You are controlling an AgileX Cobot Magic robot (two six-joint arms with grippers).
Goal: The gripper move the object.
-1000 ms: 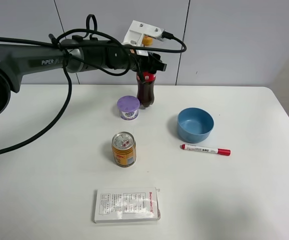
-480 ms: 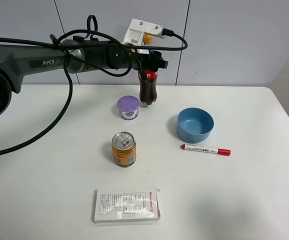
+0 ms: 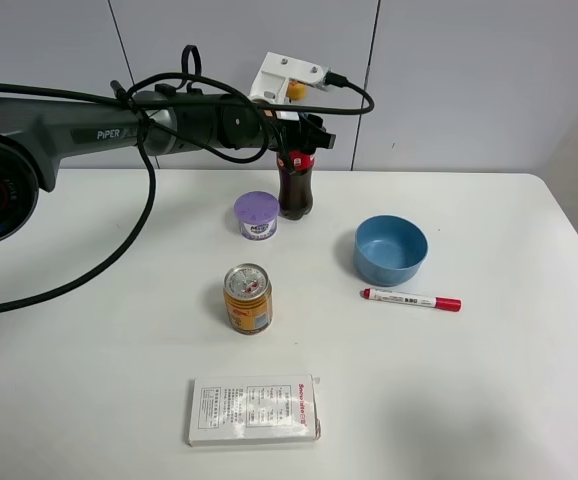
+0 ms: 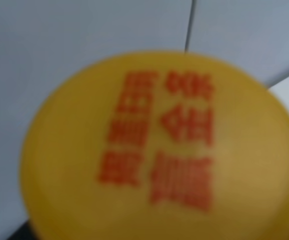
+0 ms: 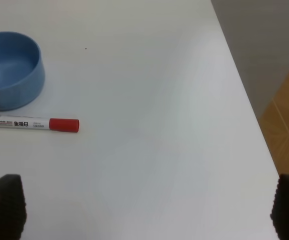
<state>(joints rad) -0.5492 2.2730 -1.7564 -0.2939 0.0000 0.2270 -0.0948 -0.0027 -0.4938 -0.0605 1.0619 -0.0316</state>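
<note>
Cola bottle point(image 3: 295, 192): tall, clear, dark contents, red label, upright in the upper middle of the high frame, near the far edge of the table point(image 3: 489, 400). I cannot tell whether its base rests on the surface or hangs just clear of it. Held by: left gripper point(image 3: 304, 135), black jaws clamped on the upper part of the bottle, around the red label, arm reaching in from the upper left. Cap point(image 4: 159, 150): yellow with red characters, filling the left wrist frame, so that view gives me nothing of the jaws or the base. Nearest neighbour: purple-lidded tub point(image 3: 257, 214), just beside the bottle on its lower left. Further out: blue bowl point(image 3: 391, 250) to the lower right, red-capped marker point(image 3: 411, 299) below the bowl, orange can point(image 3: 247, 298) near frame centre, white box point(image 3: 254, 409) at the bottom. Right gripper point(image 5: 145, 207): fingers spread wide, holding nothing, over the right side of the table with bowl and marker in its view. Hazards, as I judge them: the grip is high and the liquid mass low, so a quick sideways move could make the bottle swing or slide in the jaws. A low carry toward the left would likely clip the tub. A tilted set-down could topple so tall and narrow an item. With the wrist view blocked, I would catch a slip late.
</note>
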